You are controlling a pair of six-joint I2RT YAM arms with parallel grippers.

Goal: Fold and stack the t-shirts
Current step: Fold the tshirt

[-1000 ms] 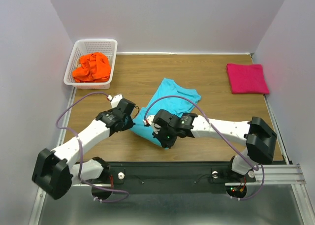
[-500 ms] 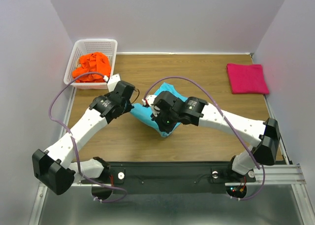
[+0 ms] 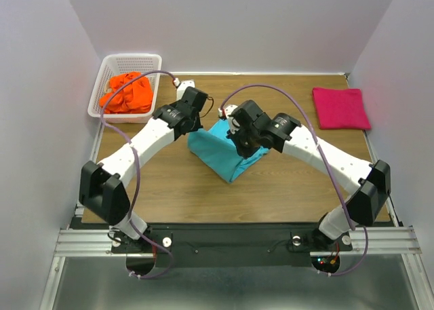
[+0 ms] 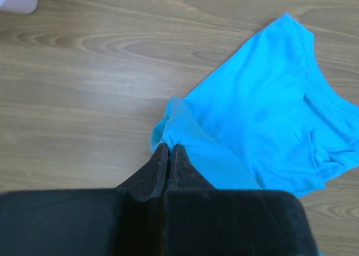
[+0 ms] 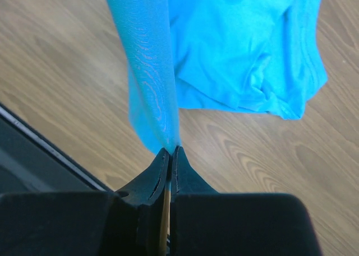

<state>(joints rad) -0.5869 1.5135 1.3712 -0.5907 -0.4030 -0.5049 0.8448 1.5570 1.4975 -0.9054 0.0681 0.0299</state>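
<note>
The turquoise-blue t-shirt (image 3: 220, 150) hangs folded over itself in the middle of the table, lifted by both arms. My left gripper (image 4: 170, 148) is shut on one edge of the turquoise t-shirt (image 4: 263, 116). My right gripper (image 5: 170, 150) is shut on another edge, with the turquoise t-shirt (image 5: 235, 49) draping away from it to the wood. In the top view the left gripper (image 3: 195, 125) and right gripper (image 3: 239, 128) stand side by side above the cloth. A magenta-pink t-shirt (image 3: 340, 108) lies folded at the back right. An orange t-shirt (image 3: 126, 93) is crumpled in the basket.
The white lattice basket (image 3: 150, 60) stands at the back left corner. Grey walls close the table on three sides. The black base rail (image 3: 230, 239) runs along the near edge. Purple cables arch over both arms.
Both arms have carried the turquoise t-shirt's near edge up and toward the back of the table, folding it over itself. The grippers stayed shut on it.
</note>
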